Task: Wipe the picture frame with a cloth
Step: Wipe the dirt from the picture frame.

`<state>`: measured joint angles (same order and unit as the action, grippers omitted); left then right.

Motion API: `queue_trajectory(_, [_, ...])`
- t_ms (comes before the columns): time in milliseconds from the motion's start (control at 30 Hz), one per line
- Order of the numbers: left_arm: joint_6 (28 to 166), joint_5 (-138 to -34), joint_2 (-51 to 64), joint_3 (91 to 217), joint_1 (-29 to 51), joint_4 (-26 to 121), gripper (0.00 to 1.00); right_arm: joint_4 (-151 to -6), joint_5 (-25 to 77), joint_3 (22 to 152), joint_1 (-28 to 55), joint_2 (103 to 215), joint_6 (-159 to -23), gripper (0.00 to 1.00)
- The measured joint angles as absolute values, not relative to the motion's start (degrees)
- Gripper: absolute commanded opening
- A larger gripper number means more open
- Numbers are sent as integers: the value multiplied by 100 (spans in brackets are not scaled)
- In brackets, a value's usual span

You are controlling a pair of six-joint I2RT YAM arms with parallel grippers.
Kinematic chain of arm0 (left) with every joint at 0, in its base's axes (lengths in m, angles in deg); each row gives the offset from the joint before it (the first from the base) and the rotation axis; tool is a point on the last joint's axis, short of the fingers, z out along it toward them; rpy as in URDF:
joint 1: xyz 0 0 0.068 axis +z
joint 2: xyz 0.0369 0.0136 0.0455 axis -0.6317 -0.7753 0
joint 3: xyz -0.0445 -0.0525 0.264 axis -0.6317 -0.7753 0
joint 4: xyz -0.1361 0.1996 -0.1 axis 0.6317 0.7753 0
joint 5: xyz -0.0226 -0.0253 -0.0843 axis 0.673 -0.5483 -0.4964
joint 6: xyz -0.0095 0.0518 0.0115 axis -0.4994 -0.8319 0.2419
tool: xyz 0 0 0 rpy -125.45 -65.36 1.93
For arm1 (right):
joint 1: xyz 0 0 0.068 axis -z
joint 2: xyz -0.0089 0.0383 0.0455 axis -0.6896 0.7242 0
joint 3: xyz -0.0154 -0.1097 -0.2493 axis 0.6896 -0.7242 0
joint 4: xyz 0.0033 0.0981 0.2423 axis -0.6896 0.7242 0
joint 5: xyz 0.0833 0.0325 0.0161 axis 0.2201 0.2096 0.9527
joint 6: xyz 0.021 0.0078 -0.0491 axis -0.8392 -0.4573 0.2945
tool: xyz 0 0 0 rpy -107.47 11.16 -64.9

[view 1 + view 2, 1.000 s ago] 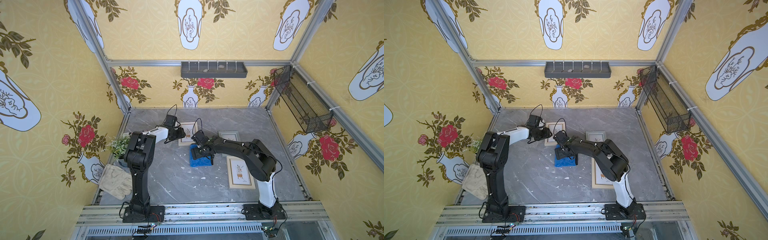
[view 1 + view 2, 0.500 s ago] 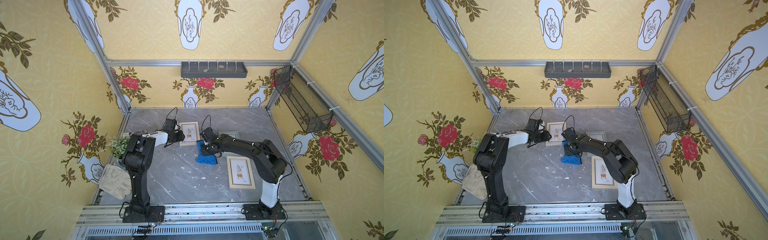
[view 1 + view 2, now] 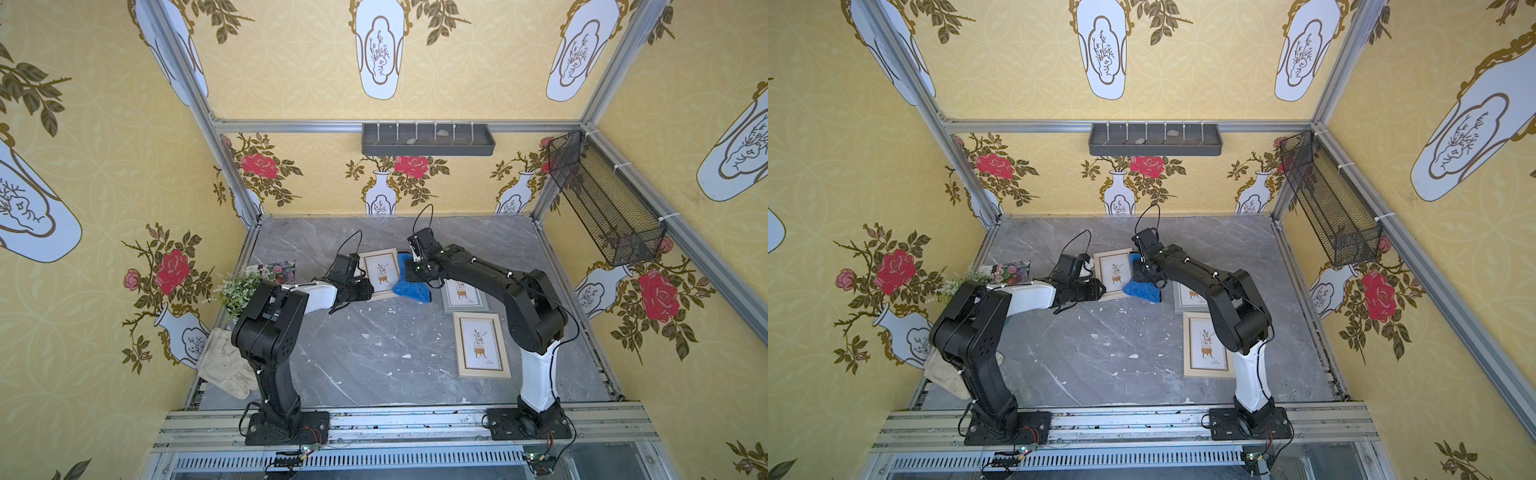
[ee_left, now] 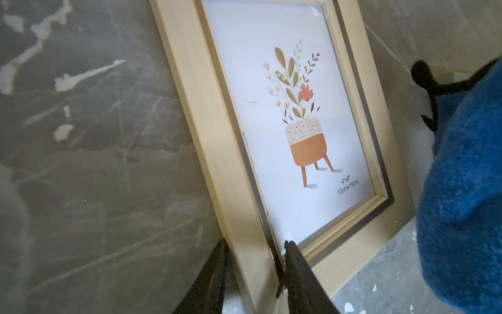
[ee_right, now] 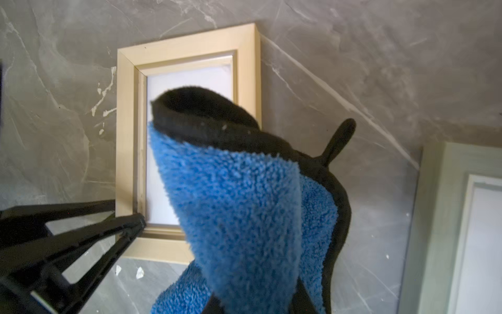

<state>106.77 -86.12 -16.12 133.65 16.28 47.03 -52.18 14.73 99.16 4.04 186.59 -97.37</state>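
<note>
Since your L claw (image 4: 255, 250) pinches the pale-wood picture frame (image 4: 206, 136) by one side, hold it steady. R claw (image 3: 411, 274) is clamped on the blue microfibre cloth (image 5: 239, 204), bunched over the frame's opposite edge. Lower it & sweep across w/ light pressure.

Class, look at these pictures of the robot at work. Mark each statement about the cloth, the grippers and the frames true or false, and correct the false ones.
1. The right gripper holds the blue cloth. True.
2. The left gripper has its fingers on either side of one rail of the wooden picture frame. True.
3. The cloth covers that frame's whole picture. False: the potted-plant print shows bare, and the cloth is at one side of the frame.
4. Only one frame lies on the table. False: the table also bears a grey frame and a second wooden frame.
</note>
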Motion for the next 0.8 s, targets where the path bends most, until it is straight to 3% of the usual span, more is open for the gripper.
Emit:
queue_trajectory(300, [10786, -8673, -1236, 12635, 1588, 4150, 32, -5002, 1390, 10801, 254, 19363, -9479, 23])
queue_trajectory(600, [10891, -8739, -1181, 12355, 1588, 3789, 30, -5078, 1371, 10462, -124, 19584, -9525, 23])
queue_trajectory(800, [10935, -8793, -1258, 12395, 1577, 3712, 29, -5100, 1591, 10738, 144, 19796, -9606, 23])
